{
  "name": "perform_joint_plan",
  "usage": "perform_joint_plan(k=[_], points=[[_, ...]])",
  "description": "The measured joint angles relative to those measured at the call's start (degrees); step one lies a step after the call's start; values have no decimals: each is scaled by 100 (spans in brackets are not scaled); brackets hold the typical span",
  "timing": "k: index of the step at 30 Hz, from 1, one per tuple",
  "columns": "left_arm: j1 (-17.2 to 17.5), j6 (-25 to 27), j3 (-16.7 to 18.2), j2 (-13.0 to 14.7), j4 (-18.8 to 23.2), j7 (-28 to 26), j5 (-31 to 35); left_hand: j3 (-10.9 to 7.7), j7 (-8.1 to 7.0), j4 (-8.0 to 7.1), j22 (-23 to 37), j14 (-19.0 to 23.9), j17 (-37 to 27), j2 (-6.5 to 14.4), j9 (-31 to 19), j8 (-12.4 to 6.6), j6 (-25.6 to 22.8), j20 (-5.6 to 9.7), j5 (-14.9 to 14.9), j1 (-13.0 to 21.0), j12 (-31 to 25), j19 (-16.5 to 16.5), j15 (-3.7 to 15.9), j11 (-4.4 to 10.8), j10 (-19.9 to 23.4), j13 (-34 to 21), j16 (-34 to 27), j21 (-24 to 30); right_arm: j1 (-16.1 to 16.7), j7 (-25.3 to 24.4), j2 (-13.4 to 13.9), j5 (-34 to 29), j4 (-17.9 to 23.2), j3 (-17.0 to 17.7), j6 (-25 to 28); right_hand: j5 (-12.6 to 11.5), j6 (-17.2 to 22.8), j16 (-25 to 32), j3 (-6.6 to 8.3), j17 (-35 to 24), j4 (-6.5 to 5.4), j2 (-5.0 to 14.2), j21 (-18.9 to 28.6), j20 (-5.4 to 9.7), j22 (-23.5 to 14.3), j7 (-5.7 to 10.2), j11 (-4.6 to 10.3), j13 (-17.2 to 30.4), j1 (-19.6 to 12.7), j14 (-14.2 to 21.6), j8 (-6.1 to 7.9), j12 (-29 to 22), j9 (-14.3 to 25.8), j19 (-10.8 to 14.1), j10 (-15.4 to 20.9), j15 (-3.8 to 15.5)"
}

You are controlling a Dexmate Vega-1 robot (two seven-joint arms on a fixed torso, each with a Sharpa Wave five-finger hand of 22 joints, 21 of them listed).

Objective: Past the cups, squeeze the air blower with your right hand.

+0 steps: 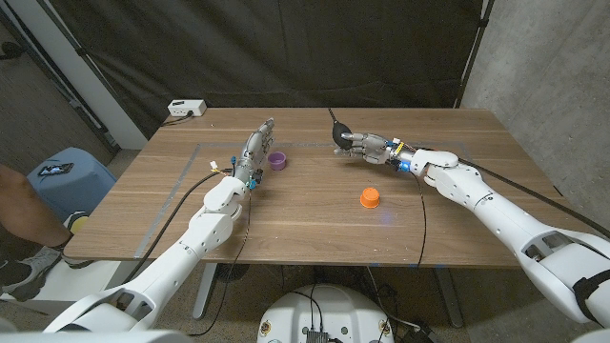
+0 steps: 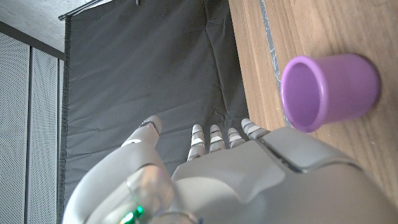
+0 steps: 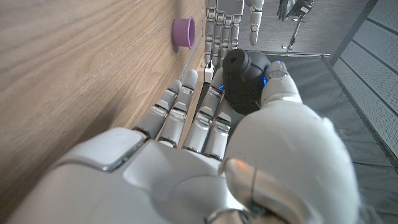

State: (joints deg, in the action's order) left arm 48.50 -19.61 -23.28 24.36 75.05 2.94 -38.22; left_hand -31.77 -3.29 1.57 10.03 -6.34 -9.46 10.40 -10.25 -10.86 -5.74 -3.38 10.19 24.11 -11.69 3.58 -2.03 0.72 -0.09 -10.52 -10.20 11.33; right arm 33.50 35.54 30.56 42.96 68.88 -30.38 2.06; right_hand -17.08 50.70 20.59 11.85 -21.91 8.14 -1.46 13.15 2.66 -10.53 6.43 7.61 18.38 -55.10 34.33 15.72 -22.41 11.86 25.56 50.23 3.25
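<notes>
The black air blower is held up over the back middle of the table, its nozzle pointing away from me. My right hand grips its bulb from the right. In the right wrist view the thumb presses on the bulb and the fingers lie under it. A purple cup stands left of centre and an orange cup nearer me, only the orange one upside-down. My left hand stands beside the purple cup with its fingers straight and apart, holding nothing.
A white power strip sits at the table's back left corner. A blue stool and a person's leg are off the table's left side. Black curtain hangs behind the table.
</notes>
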Motion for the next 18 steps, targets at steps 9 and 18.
perform_joint_plan(k=[9,18], points=[[-1,3,0,1,23,0,2,0,32,0,0,0,0,0,0,0,-31,0,0,0,0,0,0,30,30,0,0,0,72,-67,-11,59,34,32,29,30,172,43,0,-3,0,57,0,-1,0,49,30,-5,-73,172,42,-56,2,62,175,7],[9,7,-7,3,69,-29,20,-18,11,18,-1,0,0,0,0,0,-51,0,0,0,0,0,0,30,30,0,0,0,163,-178,-14,133,106,77,57,56,304,89,18,-3,18,68,21,-9,0,40,20,-53,-187,325,104,-100,2,134,328,27]])
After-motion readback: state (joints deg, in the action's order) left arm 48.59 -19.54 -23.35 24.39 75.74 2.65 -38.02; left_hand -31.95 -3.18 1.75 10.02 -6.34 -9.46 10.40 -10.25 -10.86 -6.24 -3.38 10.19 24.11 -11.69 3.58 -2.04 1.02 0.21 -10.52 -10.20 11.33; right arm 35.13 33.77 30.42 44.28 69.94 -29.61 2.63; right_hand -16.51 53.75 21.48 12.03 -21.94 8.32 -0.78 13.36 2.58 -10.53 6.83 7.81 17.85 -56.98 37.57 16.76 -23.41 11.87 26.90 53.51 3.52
